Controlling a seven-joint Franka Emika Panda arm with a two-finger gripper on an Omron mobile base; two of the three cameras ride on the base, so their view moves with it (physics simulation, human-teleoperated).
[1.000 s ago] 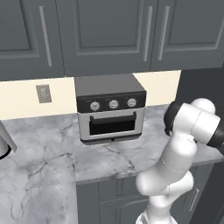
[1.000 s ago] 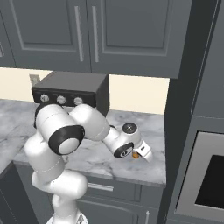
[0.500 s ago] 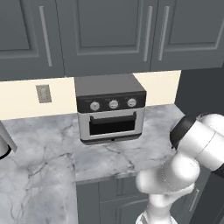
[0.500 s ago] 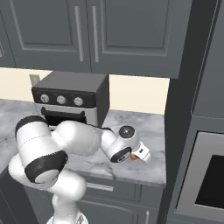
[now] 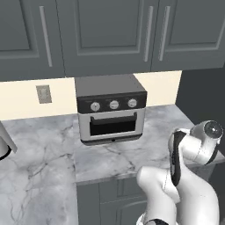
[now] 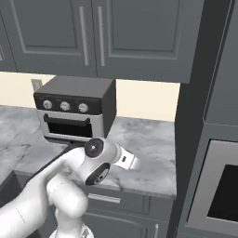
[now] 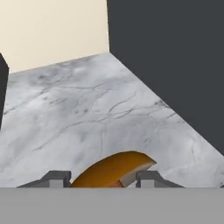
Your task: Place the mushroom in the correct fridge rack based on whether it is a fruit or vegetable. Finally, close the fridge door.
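Pinching the brown mushroom point(image 7: 114, 169) between its two fingertips, the end effector point(image 7: 103, 178) hangs above the marbled surface point(image 7: 83, 113). A toaster oven point(image 5: 110, 110) stands farther back.

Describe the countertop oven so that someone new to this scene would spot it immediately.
On the grey marble counter, against the cream wall under the dark upper cabinets, sits the toaster oven. It is a dark box with a silver front, three round knobs in a row and a dark glass door.
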